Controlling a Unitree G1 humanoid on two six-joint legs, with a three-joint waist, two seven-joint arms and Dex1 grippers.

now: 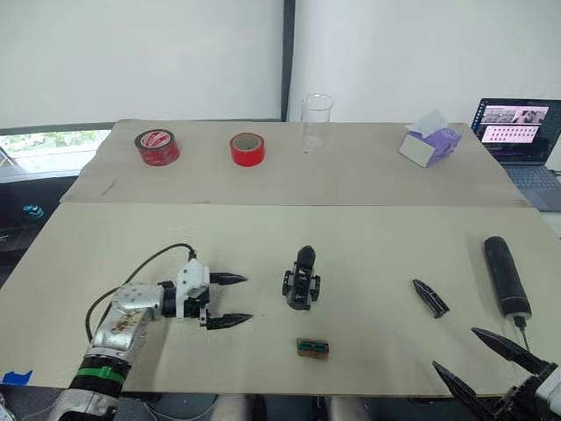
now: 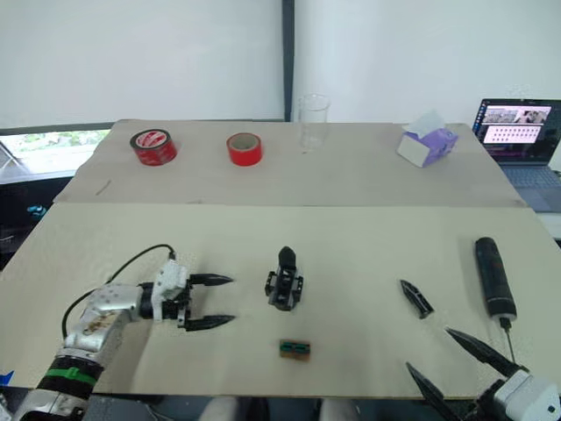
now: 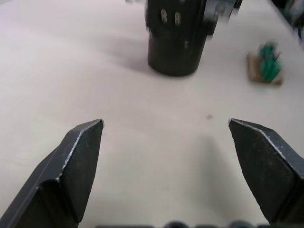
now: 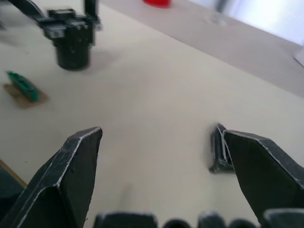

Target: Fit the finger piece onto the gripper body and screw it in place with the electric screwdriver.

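Observation:
The black gripper body (image 1: 301, 279) stands at the middle of the near table, its round end also in the left wrist view (image 3: 176, 35). My left gripper (image 1: 235, 300) is open just to its left, fingertips pointing at it, nothing between them. The slim black finger piece (image 1: 430, 297) lies to the right of the body. Further right lies the thick black electric screwdriver (image 1: 507, 276), its thin bit toward the near edge. My right gripper (image 1: 478, 360) is open at the near right corner, empty, with the finger piece (image 4: 218, 149) just ahead of one finger.
A small green-and-brown block (image 1: 313, 348) lies near the front edge, below the gripper body. On the far table stand two red tape rolls (image 1: 158, 146) (image 1: 247, 149), a clear cup (image 1: 316, 122) and a purple tissue box (image 1: 429, 145). A laptop (image 1: 524, 139) sits at far right.

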